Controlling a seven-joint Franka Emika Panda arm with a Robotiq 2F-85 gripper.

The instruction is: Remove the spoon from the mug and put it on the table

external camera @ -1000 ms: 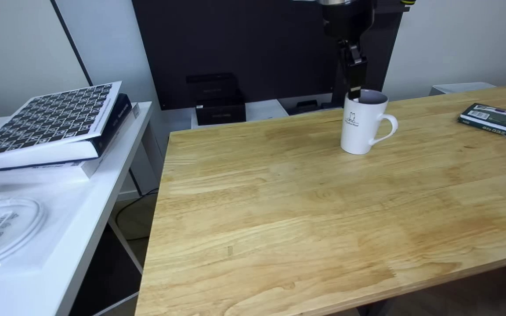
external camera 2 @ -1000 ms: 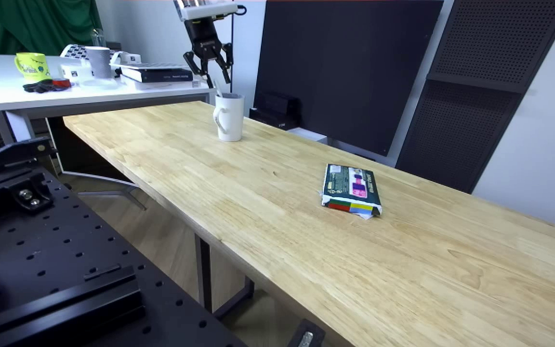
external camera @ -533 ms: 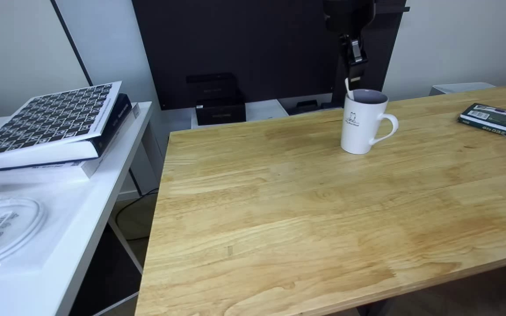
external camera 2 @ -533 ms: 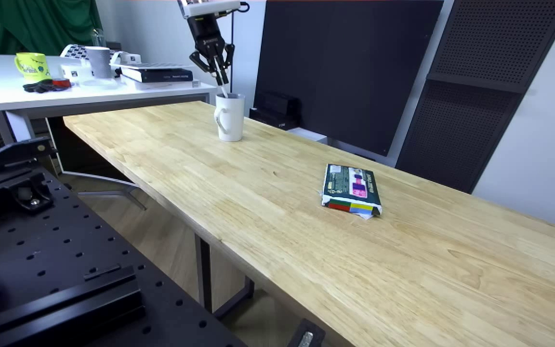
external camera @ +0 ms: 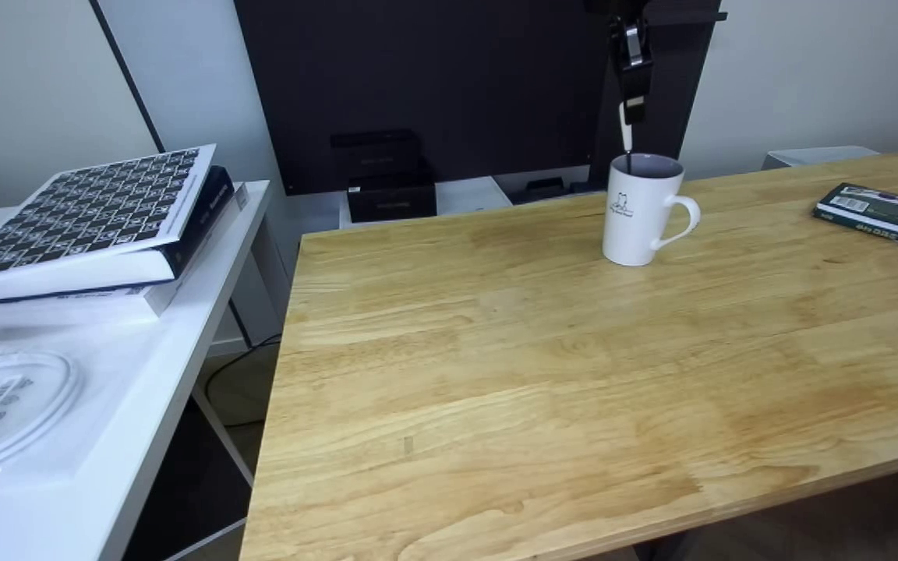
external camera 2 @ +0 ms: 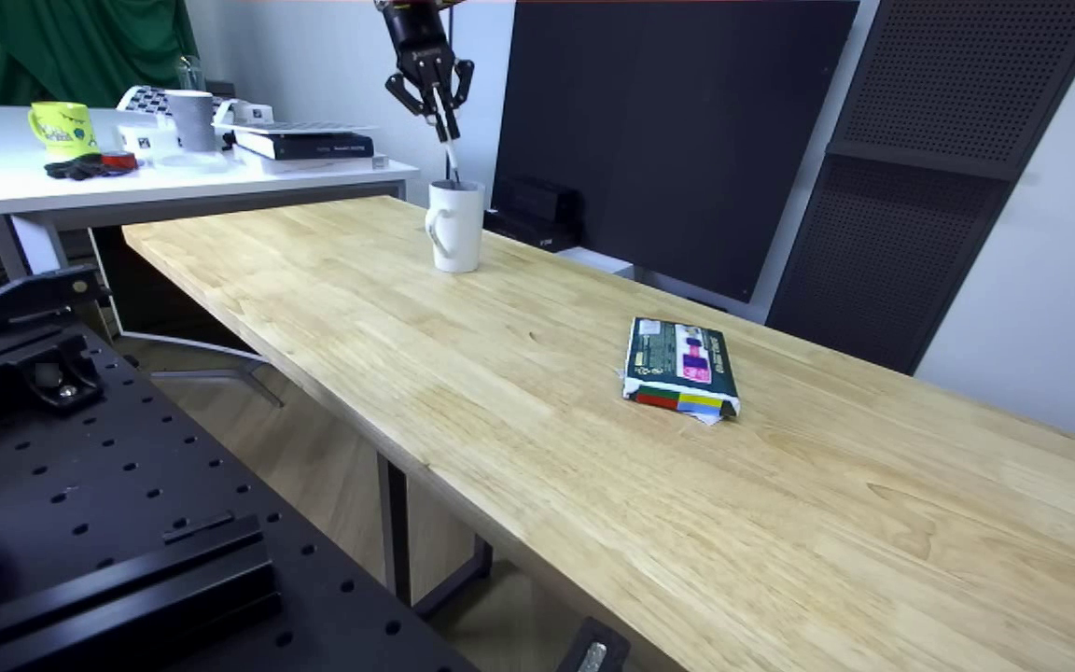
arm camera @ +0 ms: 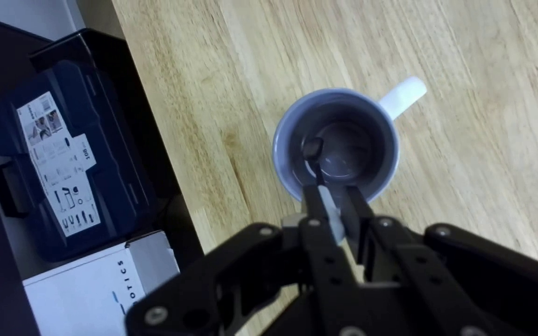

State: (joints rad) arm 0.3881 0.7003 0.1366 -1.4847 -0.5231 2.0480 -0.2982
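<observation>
The white mug (external camera: 640, 214) stands on the wooden table (external camera: 449, 374), near its back edge; it also shows in an exterior view (external camera 2: 455, 229) and, from above, in the wrist view (arm camera: 390, 149). The spoon has a white handle (external camera: 626, 128) and a thin dark stem that goes down into the mug. Its dark bowl (arm camera: 313, 148) is inside the mug, near the wall, in the wrist view. My gripper (arm camera: 333, 195) is above the mug's rim with its fingers closed around the white handle; it shows in both exterior views (external camera: 634, 113) (external camera 2: 447, 129).
A green packet (external camera 2: 682, 369) lies on the table to one side of the mug. A dark blue case (arm camera: 63, 154) and a white box (arm camera: 91, 289) are beyond the table's edge. Books (external camera: 90, 226) lie on a white side surface.
My gripper has closed on the spoon handle and risen, lifting the spoon so its dark stem shows above the rim. The mug has shifted slightly towards the table's back edge.
</observation>
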